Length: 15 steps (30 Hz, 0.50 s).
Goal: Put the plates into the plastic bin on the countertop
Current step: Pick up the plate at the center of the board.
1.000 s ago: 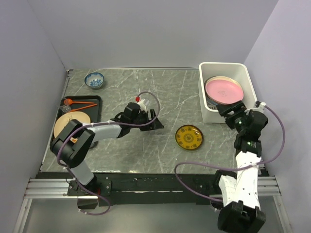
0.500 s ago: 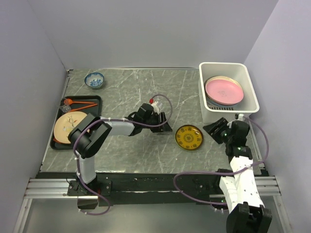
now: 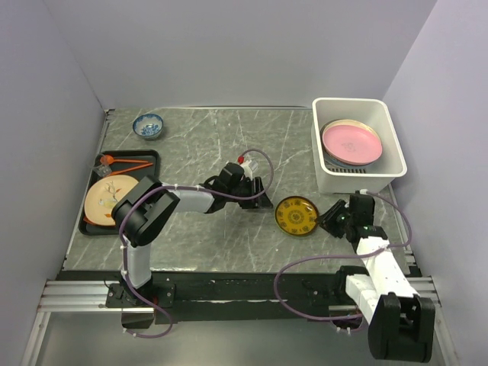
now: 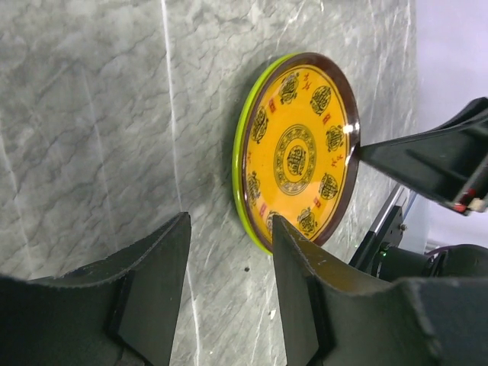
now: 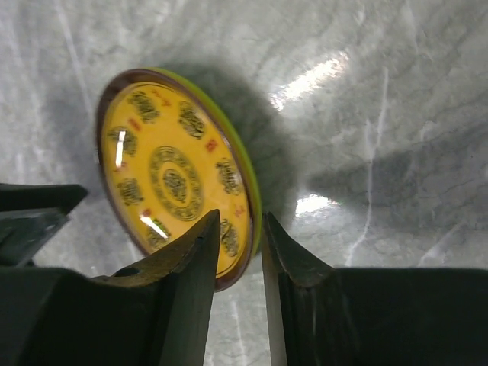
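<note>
I judge the step in hand to be the pickup of the small yellow plate (image 3: 296,216). It lies flat on the table (image 3: 213,236) a little right of centre in the overhead view, below and left of the white bin (image 3: 390,130). My right jaws are narrowed about its rim from the right. In the right wrist view the green edge sits in the slim gap between them, but I cannot tell whether they are pinching it or only bracketing it. My left jaws stand released on the plate's left side, with bare table between them and the rim just beyond their tips. The plate is shallow and glossy, with a yellow face ringed by dark medallions, a brown band and a thin lime-green lip. The table is smooth, dark grey and marble-veined with a sheen, so I expect the plate to skate if it is nudged sideways. The next move calls for a firm bite on that thin lip. After that come a lift clear of the table and a carry to the upper right over the bin's wall. The bin is white plastic with rounded corners and slots in its near wall, and a pink plate (image 3: 351,142) already lies on top inside. A cream plate (image 3: 110,200) waits at the far left.
</note>
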{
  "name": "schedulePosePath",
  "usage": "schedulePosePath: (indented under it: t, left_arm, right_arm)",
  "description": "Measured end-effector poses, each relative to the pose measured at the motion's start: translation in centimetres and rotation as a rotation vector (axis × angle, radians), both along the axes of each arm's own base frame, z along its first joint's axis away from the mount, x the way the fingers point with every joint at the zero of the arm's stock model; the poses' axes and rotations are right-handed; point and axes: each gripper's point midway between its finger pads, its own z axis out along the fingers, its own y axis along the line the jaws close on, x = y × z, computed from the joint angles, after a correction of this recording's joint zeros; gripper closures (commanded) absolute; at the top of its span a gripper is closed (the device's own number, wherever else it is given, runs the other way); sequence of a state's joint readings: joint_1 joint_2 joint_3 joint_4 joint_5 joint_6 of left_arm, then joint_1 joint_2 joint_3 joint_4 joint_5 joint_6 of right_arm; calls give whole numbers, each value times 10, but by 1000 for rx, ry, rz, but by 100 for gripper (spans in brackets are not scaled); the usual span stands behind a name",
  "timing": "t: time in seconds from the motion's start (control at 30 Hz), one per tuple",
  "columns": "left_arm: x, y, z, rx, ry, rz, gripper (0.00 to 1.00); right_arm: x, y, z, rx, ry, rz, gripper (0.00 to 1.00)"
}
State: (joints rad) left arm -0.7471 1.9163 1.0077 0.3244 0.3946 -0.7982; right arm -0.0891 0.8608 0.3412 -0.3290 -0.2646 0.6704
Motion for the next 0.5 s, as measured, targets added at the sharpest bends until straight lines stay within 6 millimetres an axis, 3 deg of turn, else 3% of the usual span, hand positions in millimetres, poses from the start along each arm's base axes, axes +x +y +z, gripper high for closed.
schedulePosePath:
  t: [0.23,0.37,0.5]
  left_arm:
    - [1,-2,3,-6,-5,-1,49]
    - [2,-2,3,-7,-6,-2,49]
    - [2,-2,3,-7,-5,-1,49]
  right_arm:
    - [-1,-3,-12,-30,47,-7,70]
    - [3,-2,-15,-27,50,0,90]
    - [8,1,-14,-18,30,9,97]
